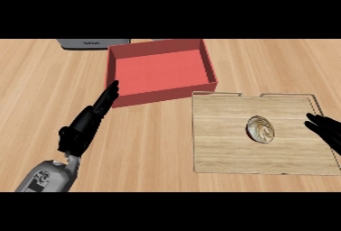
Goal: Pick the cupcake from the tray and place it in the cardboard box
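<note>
Unreadable label on grey appliance [92,43]

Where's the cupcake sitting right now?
In the head view the cupcake lies on the wooden tray, near its middle, near the right hand and below-right of the red box.

Bright even light, soft faint shadows, no glare

Cupcake [260,129] on tray [220,153], beside open red box [163,67]
</note>
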